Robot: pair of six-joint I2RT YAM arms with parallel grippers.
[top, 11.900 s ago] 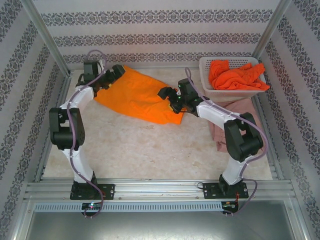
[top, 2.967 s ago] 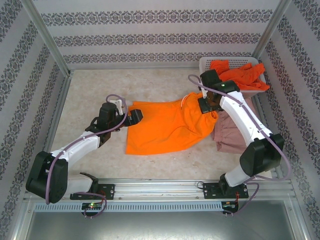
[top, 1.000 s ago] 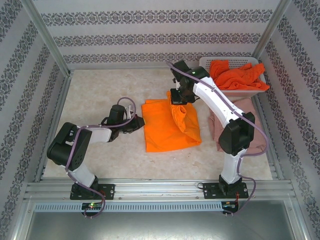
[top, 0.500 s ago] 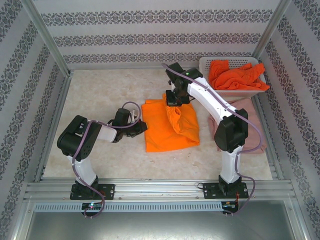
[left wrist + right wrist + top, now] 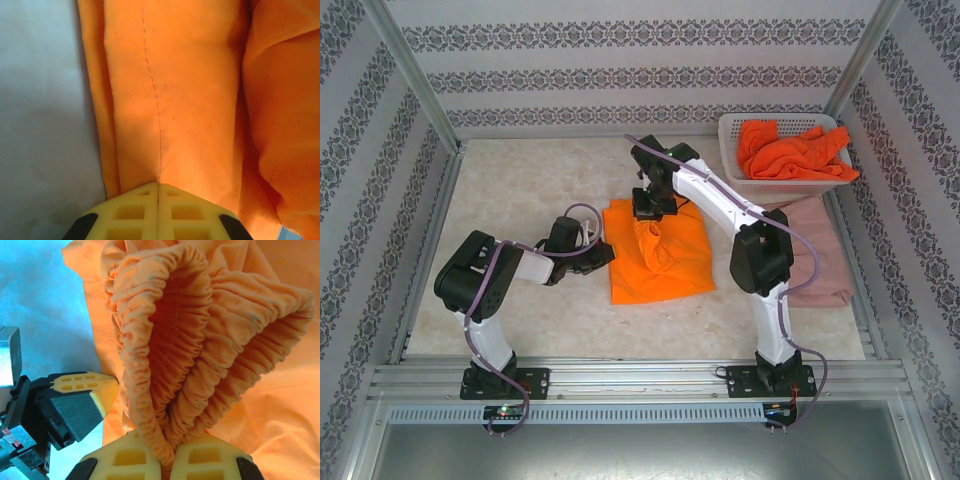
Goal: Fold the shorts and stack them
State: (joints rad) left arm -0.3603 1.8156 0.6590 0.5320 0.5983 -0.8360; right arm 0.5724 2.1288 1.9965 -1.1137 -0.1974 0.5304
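Note:
The orange shorts lie partly folded at mid table. My right gripper hangs over their far left part, shut on the gathered elastic waistband, which bunches up from between its fingers. My left gripper lies low at the shorts' left edge, its yellow fingers shut, with a crease of the orange cloth running into their tips. The dusty pink shorts lie flat at the right. The bright red-orange shorts sit heaped in the basket.
The white mesh basket stands at the back right corner, just beyond the pink shorts. Metal frame posts and patterned walls close in the table on three sides. The left gripper's yellow fingertip shows beside the lifted waistband.
My right gripper has carried the waistband leftward across the orange shorts, doubling them over. The left gripper has come down to the shorts' left edge.

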